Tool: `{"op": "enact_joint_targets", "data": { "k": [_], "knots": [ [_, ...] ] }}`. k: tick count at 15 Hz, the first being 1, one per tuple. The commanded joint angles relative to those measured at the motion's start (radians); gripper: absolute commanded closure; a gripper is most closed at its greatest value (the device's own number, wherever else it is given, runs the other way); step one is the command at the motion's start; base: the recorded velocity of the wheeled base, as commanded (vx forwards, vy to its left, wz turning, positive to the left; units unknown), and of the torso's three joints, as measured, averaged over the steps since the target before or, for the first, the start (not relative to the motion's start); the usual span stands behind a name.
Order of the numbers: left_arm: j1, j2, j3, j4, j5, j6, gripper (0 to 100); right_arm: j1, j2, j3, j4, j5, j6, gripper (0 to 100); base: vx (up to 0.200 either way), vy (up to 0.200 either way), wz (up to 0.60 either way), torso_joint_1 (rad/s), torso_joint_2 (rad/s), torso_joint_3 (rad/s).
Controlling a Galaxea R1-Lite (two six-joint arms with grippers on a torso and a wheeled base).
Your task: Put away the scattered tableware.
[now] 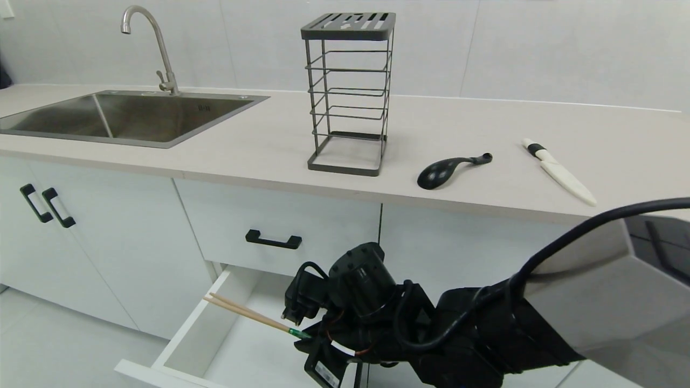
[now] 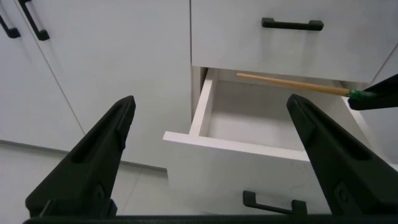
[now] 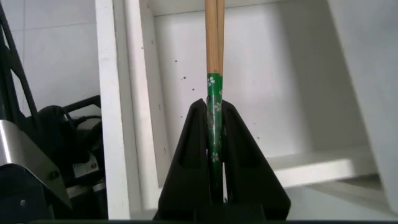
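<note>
Below the tabletop (image 1: 485,124), in the head view, you find the right claw (image 1: 304,335) low over the open drawer (image 1: 178,334). It is clamped on the green end of a pair of chopsticks (image 1: 253,315). The wooden shafts run out from the claw toward the robot's left and slightly upward, and their free ends are above the drawer's left wall. Well above and behind this claw, on the tabletop, lie a black spoon (image 1: 447,171) and a white knife (image 1: 560,172). The knife lies on the robot's right of the spoon and apart from it. A wire rack (image 1: 347,91) stands upright to the left of the spoon, and a sink (image 1: 124,116) is set farther left.

In the left wrist view, the left claw (image 2: 211,106) stands with its jaws spread wide and nothing between them. The open drawer (image 2: 236,148) lies ahead of it. Beyond its far finger (image 2: 329,155) you see the chopsticks (image 2: 292,83) stretched across the drawer's opening. Their green end is seated in the tip of the right claw (image 2: 376,96).

In the right wrist view, the right claw (image 3: 214,124) has its two fingers pressed against the green, patterned section of the chopsticks (image 3: 214,43). The two sticks lie side by side, touching, and extend straight out ahead of the claw. The white floor and a side wall of the drawer (image 3: 115,93) lie beyond them.
</note>
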Motion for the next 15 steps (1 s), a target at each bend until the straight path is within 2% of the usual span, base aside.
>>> {"op": "enact_joint_targets", "data": {
  "k": [1,15],
  "knots": [
    [0.000,0.001,0.000,0.000,0.000,0.000,0,-0.005,0.044,-0.021,0.000,-0.001,-0.002,100,0.000,0.000,0.00,-0.032,0.11,0.041],
    [0.000,0.001,0.000,0.000,0.000,0.000,0,-0.024,0.170,-0.158,0.003,-0.001,-0.011,100,0.000,0.000,0.00,-0.001,0.03,0.010]
  ]
}}
